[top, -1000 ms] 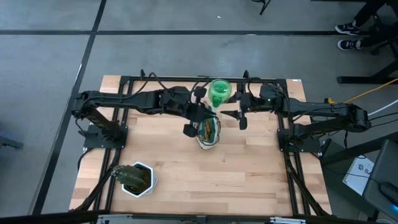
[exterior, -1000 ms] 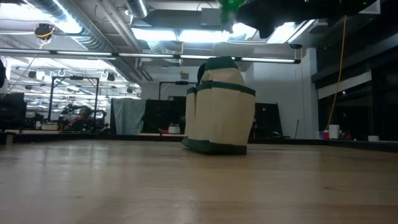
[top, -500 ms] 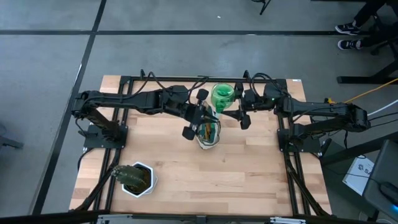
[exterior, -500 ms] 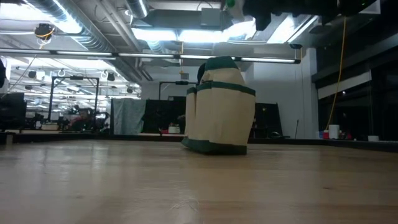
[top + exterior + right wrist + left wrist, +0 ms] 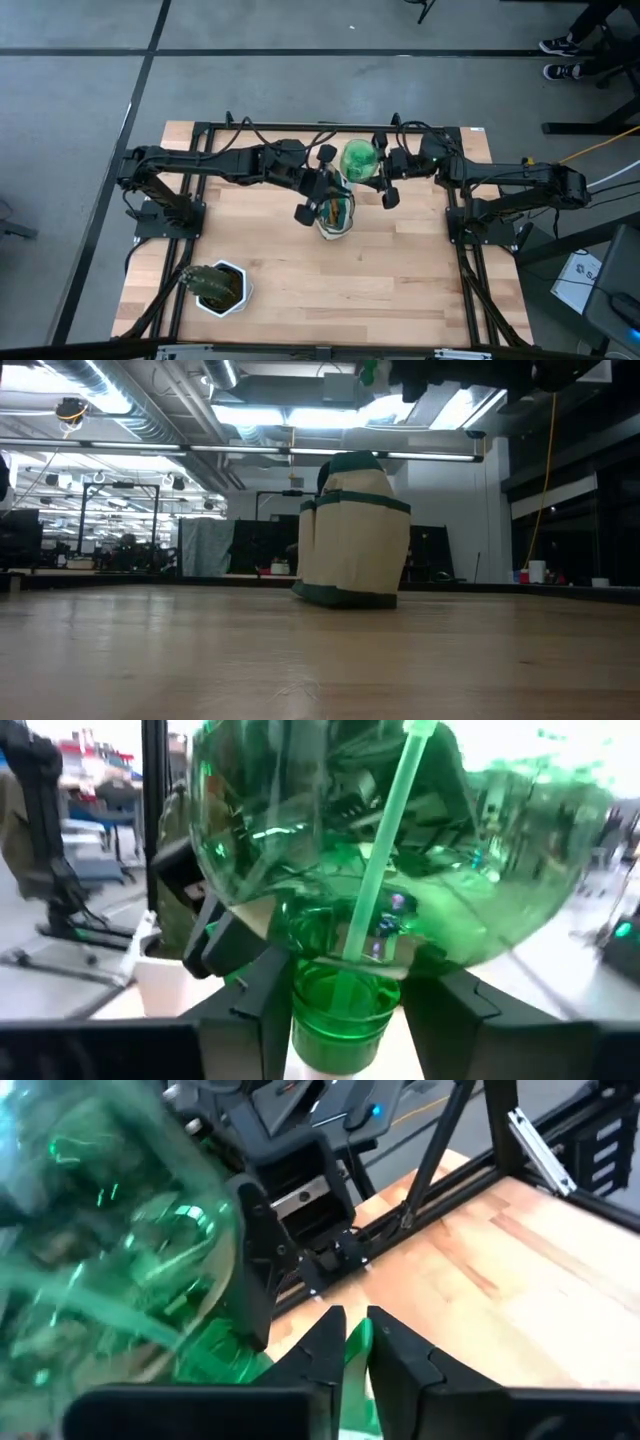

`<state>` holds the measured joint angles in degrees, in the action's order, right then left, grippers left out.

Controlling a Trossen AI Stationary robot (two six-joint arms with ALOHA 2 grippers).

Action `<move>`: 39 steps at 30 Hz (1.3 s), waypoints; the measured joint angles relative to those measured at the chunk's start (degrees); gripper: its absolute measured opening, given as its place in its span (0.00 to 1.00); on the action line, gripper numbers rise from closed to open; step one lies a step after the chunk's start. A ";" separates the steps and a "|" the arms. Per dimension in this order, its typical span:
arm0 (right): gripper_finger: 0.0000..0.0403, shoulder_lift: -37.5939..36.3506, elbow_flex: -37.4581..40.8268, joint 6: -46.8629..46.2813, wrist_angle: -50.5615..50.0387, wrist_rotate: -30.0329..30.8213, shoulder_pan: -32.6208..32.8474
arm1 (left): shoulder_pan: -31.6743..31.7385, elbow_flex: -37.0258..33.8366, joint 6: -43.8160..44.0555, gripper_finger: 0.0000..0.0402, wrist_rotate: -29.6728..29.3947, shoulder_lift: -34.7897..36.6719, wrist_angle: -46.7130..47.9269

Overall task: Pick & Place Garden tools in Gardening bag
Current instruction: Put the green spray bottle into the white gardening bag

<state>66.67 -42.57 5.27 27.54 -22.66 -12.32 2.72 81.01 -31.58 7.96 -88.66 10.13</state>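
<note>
Spray bottle held beside bag, no readable labels.
Right gripper point(image 5: 340, 1010) fingers clamp the neck of the green translucent spray bottle point(image 5: 359, 160), held in the air just behind the cream, green-trimmed gardening bag point(image 5: 335, 212), which holds tools. Left gripper point(image 5: 350, 1342) nearly closed on the bottle's green head.

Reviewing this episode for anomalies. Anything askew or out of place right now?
Yes: the green spray bottle hangs in the air beside the gardening bag, not over its opening. The right gripper clamps its neck with the round body pointing away, so it is held tipped. The left gripper is at the bottle's head.
</note>
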 joint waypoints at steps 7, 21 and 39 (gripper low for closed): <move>0.38 -0.06 0.07 15.63 -6.21 10.22 0.04 | 0.39 0.06 10.49 0.25 -0.36 1.89 2.40; 0.41 0.52 0.02 76.05 -20.35 24.80 2.61 | 5.09 0.04 44.79 0.52 -11.12 8.39 14.86; 0.42 3.72 0.04 95.69 -13.78 39.31 9.11 | 9.41 0.02 70.39 0.52 -8.93 2.08 10.72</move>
<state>70.39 -42.52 100.96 13.77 16.64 -3.21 12.13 81.03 38.81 -0.97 -86.59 20.85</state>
